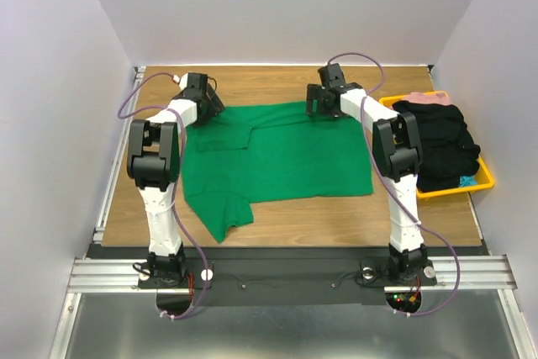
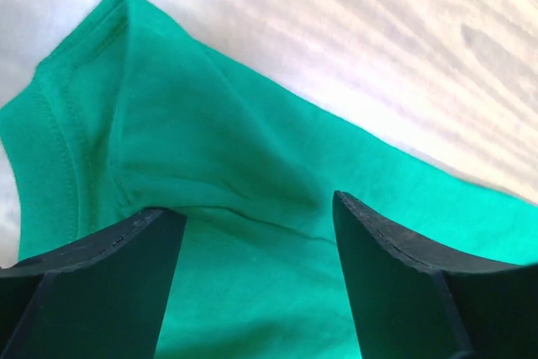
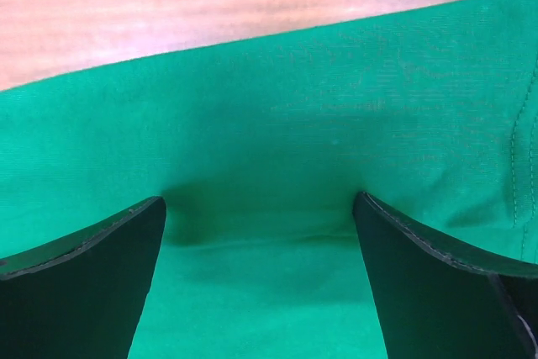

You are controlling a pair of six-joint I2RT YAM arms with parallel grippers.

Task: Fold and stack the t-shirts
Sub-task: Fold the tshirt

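A bright green t-shirt (image 1: 282, 153) lies spread on the wooden table, one sleeve (image 1: 220, 216) pointing to the near left. My left gripper (image 1: 212, 105) is open at the shirt's far left corner; its fingers (image 2: 109, 275) straddle the cloth near a hemmed sleeve (image 2: 76, 124). My right gripper (image 1: 315, 107) is open at the shirt's far edge; its fingers (image 3: 437, 283) rest either side of the green cloth (image 3: 269, 166), just inside the edge.
A yellow tray (image 1: 481, 184) at the right holds a pile of dark clothes (image 1: 441, 145) with something pink behind. Bare wooden table (image 1: 252, 81) lies beyond the shirt. Grey walls close in on three sides.
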